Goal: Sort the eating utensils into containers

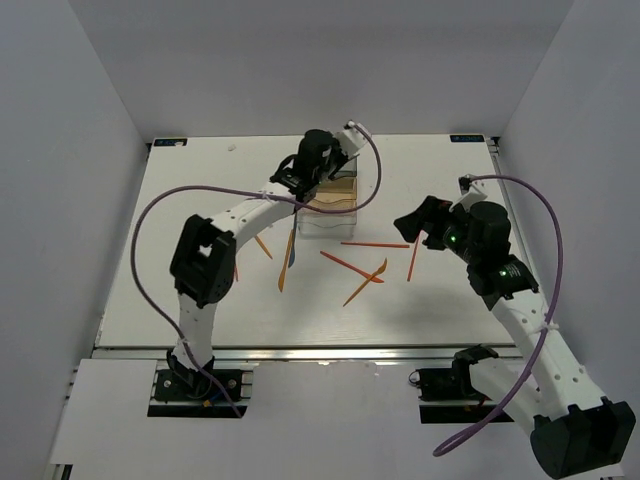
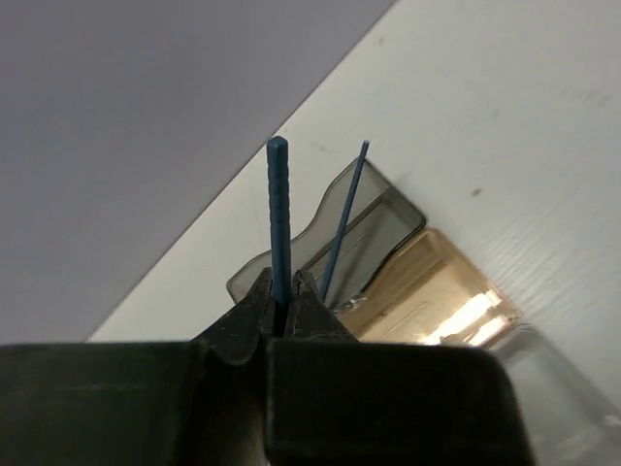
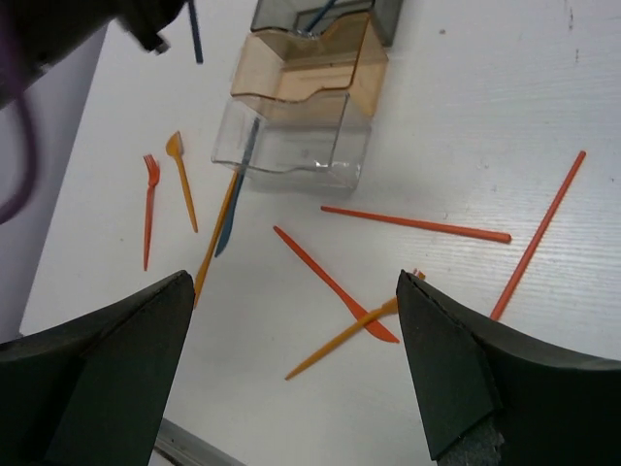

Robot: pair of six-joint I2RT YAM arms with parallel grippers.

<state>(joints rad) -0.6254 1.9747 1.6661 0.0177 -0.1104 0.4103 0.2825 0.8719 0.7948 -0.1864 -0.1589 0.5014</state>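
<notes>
Watching the left side first: my left tool (image 2: pixel 281 296) is pressed together on a dark blue stick (image 2: pixel 278 209), which stands straight up out of the jaws at the 12 o'clock end of the counter (image 1: pixel 400 320). Just beside it, the three bins sit joined in a row. The smoky grey bin (image 2: pixel 388 218) is farthest out, the amber bin (image 2: pixel 437 282) is in the middle, and the clear bin (image 3: pixel 291 146) is at the 6 o'clock end. A thin blue stick (image 2: pixel 344 218) leans out of the grey one.

At 8 o'clock from the bins, a red fork (image 3: pixel 148 209) and an orange spoon (image 3: pixel 181 180) lie side by side on the counter. A dark blue knife (image 3: pixel 225 228) reaches the clear bin's near corner, but I cannot tell whether its tip is inside. At 5 o'clock, a red knife (image 3: pixel 330 282) crosses an orange utensil (image 3: pixel 335 345). A red stick (image 3: pixel 417 223) lies flat past them, and a second red stick (image 3: pixel 539 233) is at 3 o'clock.

My right tool (image 1: pixel 420 225) hovers over that side with its fingers (image 3: pixel 107 369) spread wide, the orange utensil and the red knife's end showing between them.
</notes>
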